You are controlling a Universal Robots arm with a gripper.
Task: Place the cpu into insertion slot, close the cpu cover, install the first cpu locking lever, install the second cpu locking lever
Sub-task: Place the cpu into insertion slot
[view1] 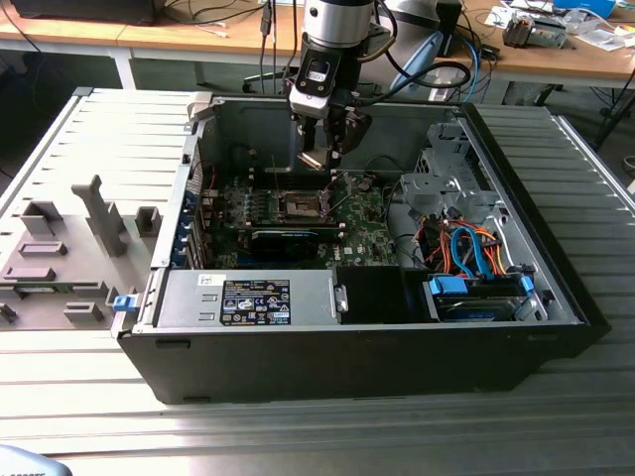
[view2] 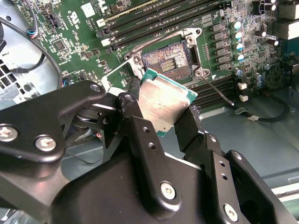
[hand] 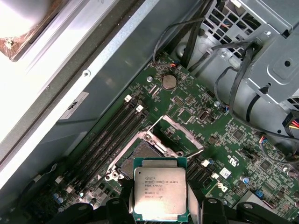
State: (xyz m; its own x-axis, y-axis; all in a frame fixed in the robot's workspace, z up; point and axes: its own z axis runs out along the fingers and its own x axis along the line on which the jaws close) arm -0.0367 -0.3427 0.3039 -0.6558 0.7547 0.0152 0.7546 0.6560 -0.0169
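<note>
We saw cpu [hand: 160,193] silver-grey with teal-green rim, gripper [view2: 161,116] black, circuit board [hand: 187,112] green, insertion slot [view2: 169,58] pins brownish.

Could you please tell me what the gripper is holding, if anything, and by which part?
The gripper holds the cpu, pinched by two opposite side edges, its metal top left bare.
</note>
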